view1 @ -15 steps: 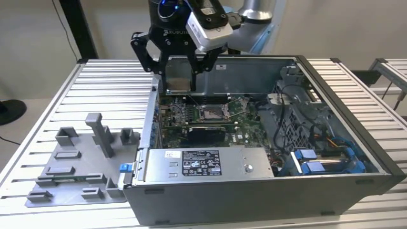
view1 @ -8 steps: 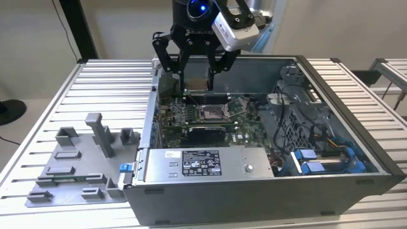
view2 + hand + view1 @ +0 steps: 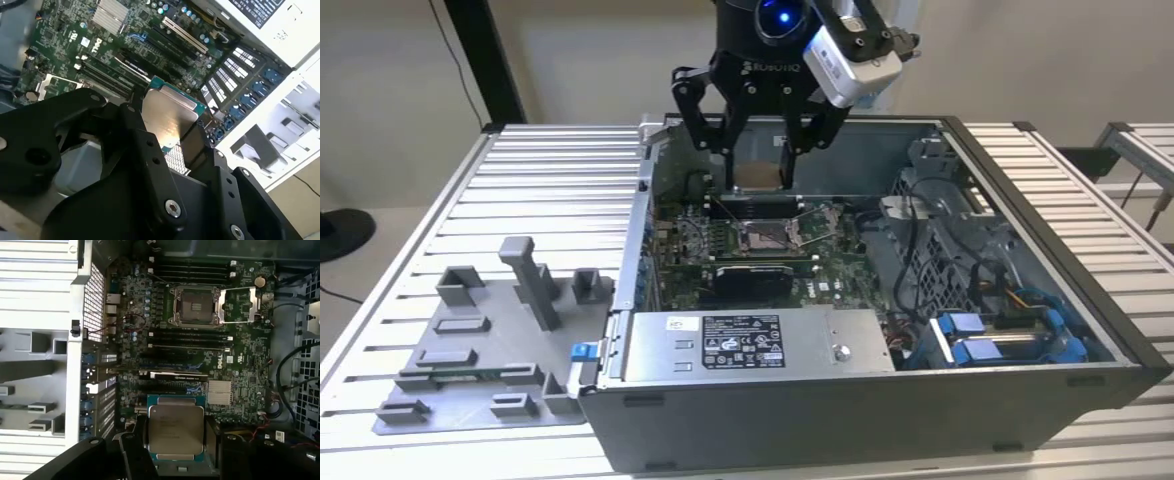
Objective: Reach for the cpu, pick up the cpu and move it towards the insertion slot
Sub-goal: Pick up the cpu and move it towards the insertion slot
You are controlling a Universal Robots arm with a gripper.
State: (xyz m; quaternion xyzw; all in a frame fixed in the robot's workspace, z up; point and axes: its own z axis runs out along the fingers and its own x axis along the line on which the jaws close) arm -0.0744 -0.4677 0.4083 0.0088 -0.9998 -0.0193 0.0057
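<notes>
My gripper hangs over the open computer case, shut on the cpu, a flat square chip with a silvery top and a green edge. In both wrist views the cpu sits between the black fingers, held level above the green board. The insertion slot lies on the board below and behind the gripper, its metal frame swung open. In the first wrist view the insertion slot shows a dark centre, with memory slots between it and the held chip.
A grey fixture plate with upright blocks lies on the slatted table at the exterior view's left. Inside the case are a power supply in front, cables and blue drive parts on the right, and metal walls around the board.
</notes>
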